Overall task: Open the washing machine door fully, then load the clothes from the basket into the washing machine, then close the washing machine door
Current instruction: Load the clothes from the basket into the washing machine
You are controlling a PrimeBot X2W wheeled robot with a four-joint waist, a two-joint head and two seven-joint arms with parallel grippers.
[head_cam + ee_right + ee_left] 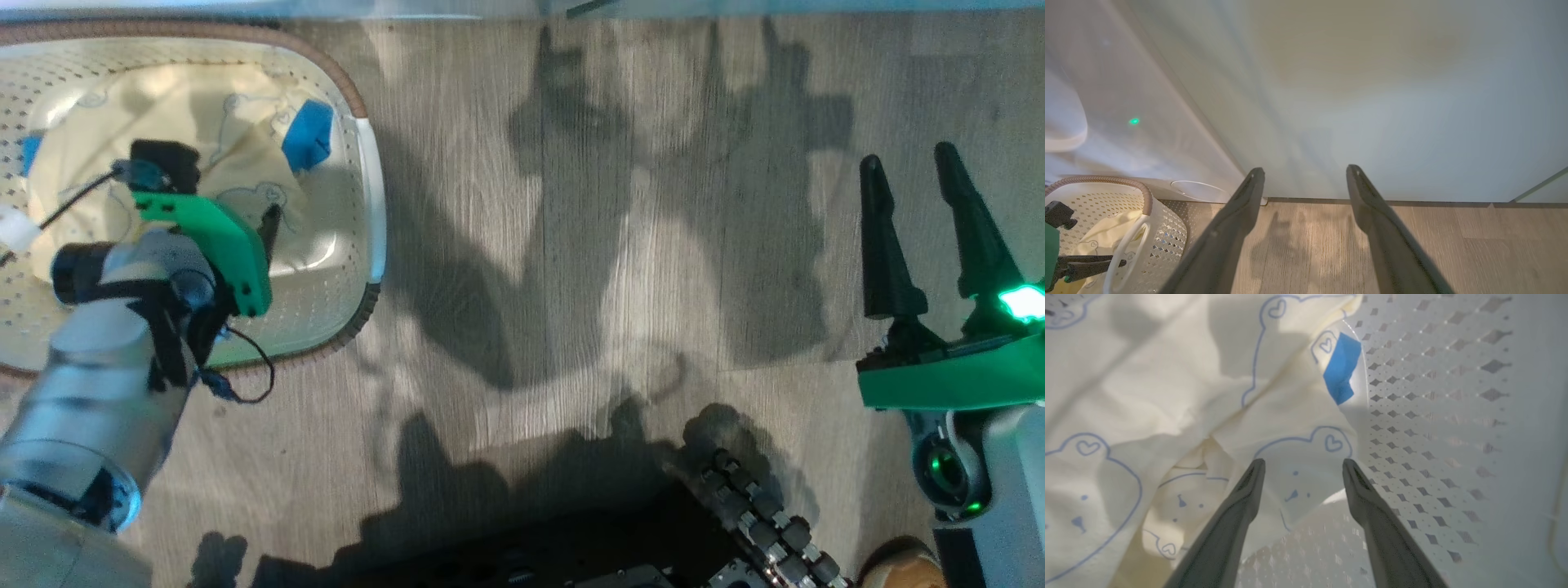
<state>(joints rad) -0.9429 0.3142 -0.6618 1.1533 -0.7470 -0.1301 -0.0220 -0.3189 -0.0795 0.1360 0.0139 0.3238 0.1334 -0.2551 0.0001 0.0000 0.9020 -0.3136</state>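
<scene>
The wooden floor (571,245) takes up most of the head view. In the right wrist view, the white panel at ten o'clock looks like the front of the washing machine (1139,81), with a pale cabinet (1372,81) beside it. Whether its door stands open cannot be told.

The basket (371,204) sits on the floor at ten o'clock in the head view. The clothes (1167,396) lie bundled inside it, bear-printed yellow fabric heaped against the perforated wall.

The right tool (908,159) hangs at three o'clock, well apart from the basket, its fingers spread and empty, pointing toward the cabinet.

The left tool (1302,467) reaches down into the basket with its fingers apart, a printed bear face between the tips. I cannot tell whether they touch the cloth. The small blue piece (1342,369) lies at one o'clock of the tips, against the basket wall.

The step in hand looks like loading, at the point of the first pick. The next move probably calls for sinking the left tool into the fold and closing on a thick gather. It then needs a straight lift so the cloth clears the rim.
</scene>
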